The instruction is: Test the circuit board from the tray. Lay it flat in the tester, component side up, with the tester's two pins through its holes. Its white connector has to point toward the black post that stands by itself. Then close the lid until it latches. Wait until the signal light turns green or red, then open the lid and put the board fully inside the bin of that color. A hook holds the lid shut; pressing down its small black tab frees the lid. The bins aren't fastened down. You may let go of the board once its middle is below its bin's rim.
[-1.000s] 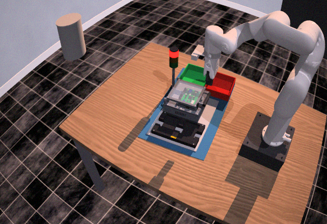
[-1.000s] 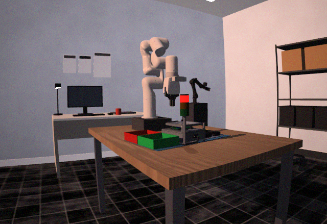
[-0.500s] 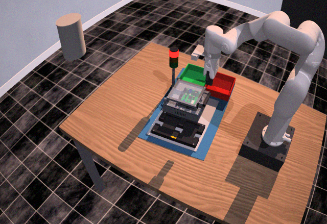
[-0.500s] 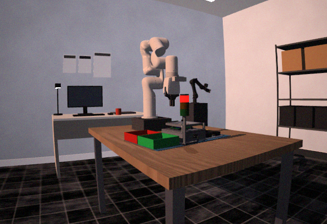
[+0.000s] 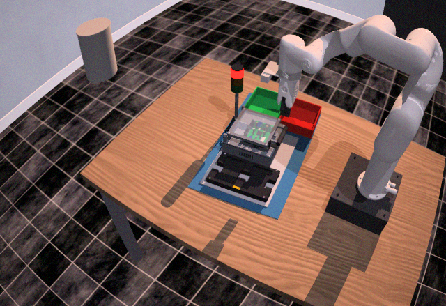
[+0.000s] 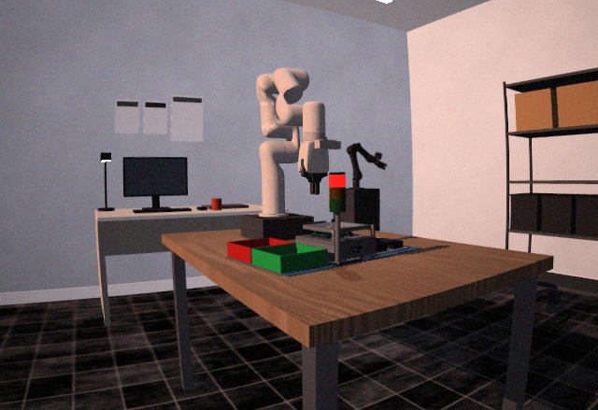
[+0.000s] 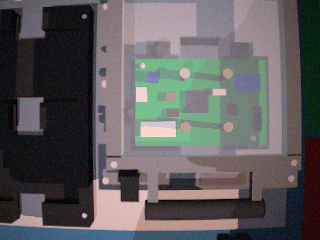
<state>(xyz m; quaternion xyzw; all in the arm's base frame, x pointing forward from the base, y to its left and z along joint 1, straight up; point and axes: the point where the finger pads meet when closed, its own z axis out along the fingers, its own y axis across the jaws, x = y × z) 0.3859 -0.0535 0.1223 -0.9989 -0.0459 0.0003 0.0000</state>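
Observation:
The green circuit board lies flat in the tester under the closed see-through lid, component side up. Its white connector sits at its left end in the wrist view. The signal light shows red; it also shows in the exterior view. My gripper is shut and empty, hanging above the tester's edge near the bins; it also shows in the exterior view. The small black tab and the dark lid handle lie along the tester's near edge in the wrist view.
The green bin and the red bin stand side by side behind the tester on the blue mat. The empty black tray lies in front of the tester. The arm's base stands at the table's right.

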